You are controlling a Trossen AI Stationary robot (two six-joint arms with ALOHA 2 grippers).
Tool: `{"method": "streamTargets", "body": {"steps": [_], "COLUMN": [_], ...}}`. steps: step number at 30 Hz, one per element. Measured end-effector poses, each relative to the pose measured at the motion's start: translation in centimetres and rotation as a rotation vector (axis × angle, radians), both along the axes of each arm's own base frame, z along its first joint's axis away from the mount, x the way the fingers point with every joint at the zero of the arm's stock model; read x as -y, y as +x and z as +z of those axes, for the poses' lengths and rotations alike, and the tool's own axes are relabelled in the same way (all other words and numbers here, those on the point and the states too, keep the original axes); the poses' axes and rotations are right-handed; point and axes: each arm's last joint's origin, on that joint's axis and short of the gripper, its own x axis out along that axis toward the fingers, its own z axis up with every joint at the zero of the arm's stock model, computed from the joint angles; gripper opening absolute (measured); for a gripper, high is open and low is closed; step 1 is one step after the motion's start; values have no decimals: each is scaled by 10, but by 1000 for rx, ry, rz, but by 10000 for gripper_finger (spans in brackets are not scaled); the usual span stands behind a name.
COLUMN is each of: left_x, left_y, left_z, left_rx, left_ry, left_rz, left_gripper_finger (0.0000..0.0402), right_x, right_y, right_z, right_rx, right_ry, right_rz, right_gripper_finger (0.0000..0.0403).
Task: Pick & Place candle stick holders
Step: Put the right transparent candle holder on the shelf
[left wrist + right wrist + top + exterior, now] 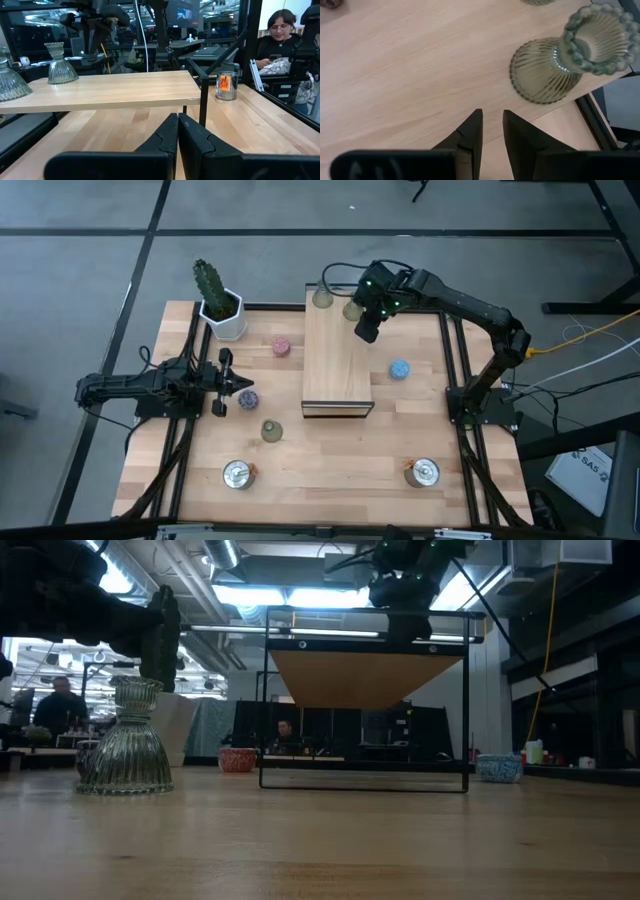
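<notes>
Right wrist view: right claw (492, 131), fingers slightly apart, hovers near a ribbed green holder (560, 62); probably glass, fragile, slippery; grip its neck.

A workshop hall around a light wooden worktop (330, 450)

Grey floor (90, 280) crossed by dark lines surrounds the worktop. Beyond it, the low view shows a dim open room with bright ceiling lights (262, 595), exposed ducts, dark benches and a seated person (286, 732) far back. In the left wrist view another person (283, 30) sits nearby, looking down.
</notes>
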Motion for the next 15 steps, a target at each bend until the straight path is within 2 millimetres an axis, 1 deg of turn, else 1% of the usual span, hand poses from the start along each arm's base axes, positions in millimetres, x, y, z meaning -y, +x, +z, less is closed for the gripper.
{"method": "streamTargets", "body": {"steps": [7, 15], "left_x": [0, 0], "left_y": [0, 0], "left_z": [0, 0], "left_rx": [0, 0], "left_ry": [0, 0], "left_rz": [0, 0], "left_gripper_finger": [6, 6], "right_x": [1, 4], "right_y": [0, 2], "right_z": [0, -2], "right_rx": [11, 7], "right_ry": [1, 2], "right_rz": [-15, -25], "right_gripper_finger": [73, 27]}}
